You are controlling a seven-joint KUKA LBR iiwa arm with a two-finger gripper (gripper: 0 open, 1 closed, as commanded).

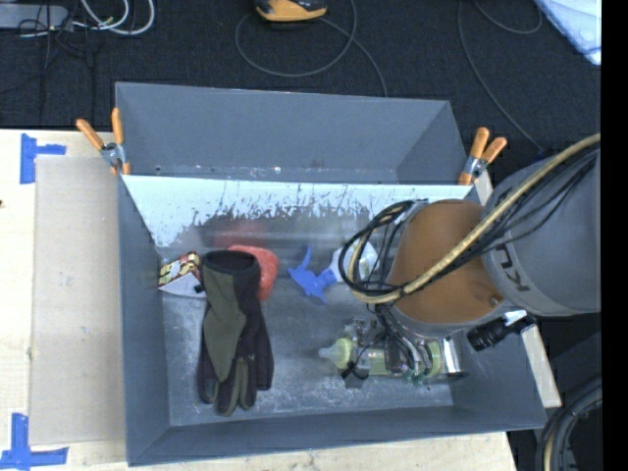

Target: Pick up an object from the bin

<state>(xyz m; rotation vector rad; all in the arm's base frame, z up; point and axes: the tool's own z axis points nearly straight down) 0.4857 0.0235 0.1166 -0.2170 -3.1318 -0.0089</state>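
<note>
My gripper point(390, 357) is low in the bin's front right corner, under the orange wrist cover. A small pale yellow-green thing point(344, 351) lies right against its left side; whether it is held I cannot tell. A blue plastic piece point(311, 279) lies up and to the left of the gripper, near the bin's middle. Something white point(340, 261) peeks out just right of the blue piece, partly hidden by the cables.
A dark olive glove point(234, 334) lies lengthwise in the left half, wrist to the back. Behind it sits a red rounded thing point(258, 262), and a small printed packet point(178, 271) lies at the far left. The arm covers the bin's right side.
</note>
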